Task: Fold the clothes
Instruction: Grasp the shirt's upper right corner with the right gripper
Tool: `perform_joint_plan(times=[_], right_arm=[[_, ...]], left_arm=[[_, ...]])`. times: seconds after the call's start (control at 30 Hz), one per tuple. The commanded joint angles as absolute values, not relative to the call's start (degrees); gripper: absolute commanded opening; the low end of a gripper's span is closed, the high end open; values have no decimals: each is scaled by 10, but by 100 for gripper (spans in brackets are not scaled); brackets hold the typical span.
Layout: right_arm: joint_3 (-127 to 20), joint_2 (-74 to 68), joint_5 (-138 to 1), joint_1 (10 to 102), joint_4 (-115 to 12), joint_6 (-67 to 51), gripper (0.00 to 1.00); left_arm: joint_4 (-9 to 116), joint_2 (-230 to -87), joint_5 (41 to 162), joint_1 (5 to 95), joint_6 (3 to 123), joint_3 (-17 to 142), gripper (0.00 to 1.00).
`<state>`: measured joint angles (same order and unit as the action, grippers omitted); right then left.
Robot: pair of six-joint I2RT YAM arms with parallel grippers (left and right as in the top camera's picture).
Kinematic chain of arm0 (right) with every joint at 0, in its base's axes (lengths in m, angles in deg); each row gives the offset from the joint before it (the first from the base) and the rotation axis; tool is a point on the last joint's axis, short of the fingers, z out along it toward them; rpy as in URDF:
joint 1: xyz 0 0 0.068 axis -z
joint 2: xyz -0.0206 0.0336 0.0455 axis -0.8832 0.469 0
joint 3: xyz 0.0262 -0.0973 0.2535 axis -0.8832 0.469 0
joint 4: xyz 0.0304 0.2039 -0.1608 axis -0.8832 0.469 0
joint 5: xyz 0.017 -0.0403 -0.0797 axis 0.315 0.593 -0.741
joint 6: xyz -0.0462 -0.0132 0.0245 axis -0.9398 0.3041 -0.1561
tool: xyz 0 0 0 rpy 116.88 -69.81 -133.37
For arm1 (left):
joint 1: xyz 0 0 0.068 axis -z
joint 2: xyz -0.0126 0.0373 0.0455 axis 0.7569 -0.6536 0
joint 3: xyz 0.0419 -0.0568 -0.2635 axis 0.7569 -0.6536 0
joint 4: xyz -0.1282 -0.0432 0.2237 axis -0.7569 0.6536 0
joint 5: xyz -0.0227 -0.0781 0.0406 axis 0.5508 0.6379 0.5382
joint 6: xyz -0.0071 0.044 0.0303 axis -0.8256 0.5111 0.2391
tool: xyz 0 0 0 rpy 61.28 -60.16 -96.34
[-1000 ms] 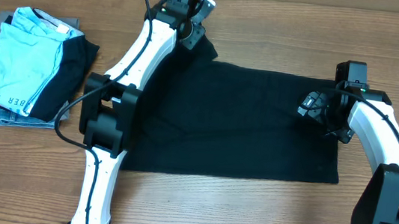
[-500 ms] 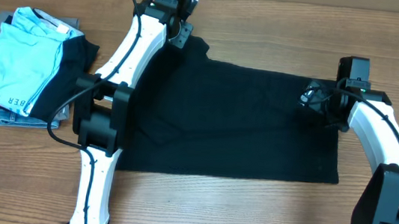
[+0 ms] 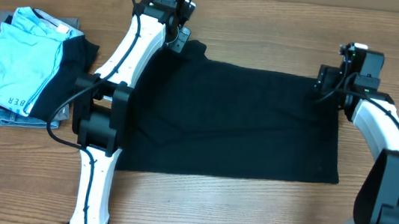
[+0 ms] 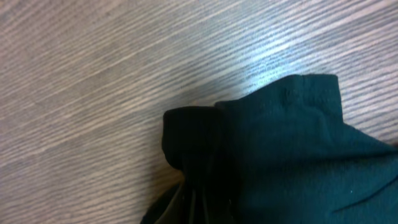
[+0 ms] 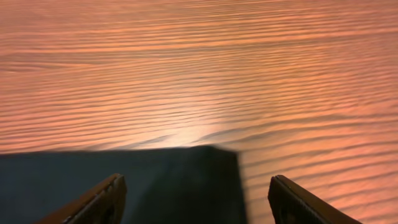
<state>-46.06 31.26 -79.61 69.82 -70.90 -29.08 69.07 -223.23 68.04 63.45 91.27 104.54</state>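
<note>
Black T-shirt (image 3: 243,124) flat on table (image 3: 284,31), left claw (image 3: 180,40) pinching its corner

The plain black T-shirt (image 3: 236,124) lies spread out on the wooden table (image 3: 249,208) as a wide, mostly flat rectangle with a few soft creases. At its far left corner a sleeve (image 4: 292,112) sticks out, mostly smooth with a few soft folds. Its far right corner (image 5: 186,171) lies flat.
</note>
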Motion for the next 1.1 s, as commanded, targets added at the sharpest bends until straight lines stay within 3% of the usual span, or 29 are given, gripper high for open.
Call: perform_joint_plan(times=[0.0, 0.5, 0.6, 0.63, 0.67, 0.73, 1.07], right_arm=[[-461, 343, -780, 723, -746, -344, 79], [-461, 457, -708, 729, -813, -383, 77], [-461, 458, -708, 729, -813, -383, 66], [-461, 458, -708, 729, -814, -382, 52], [-462, 458, -706, 729, -814, -379, 18], [-468, 457, -704, 729, -812, -364, 4], [-540, 424, -687, 729, -741, -352, 4]], left_arm=[[701, -2217, 673, 633, 900, 1057, 4], [714, -2217, 673, 629, 900, 1057, 4], [714, -2217, 673, 627, 900, 1057, 4], [714, -2217, 673, 626, 900, 1057, 4], [715, -2217, 673, 625, 900, 1057, 4], [715, -2217, 673, 624, 900, 1057, 4], [737, -2205, 675, 600, 901, 1081, 4]])
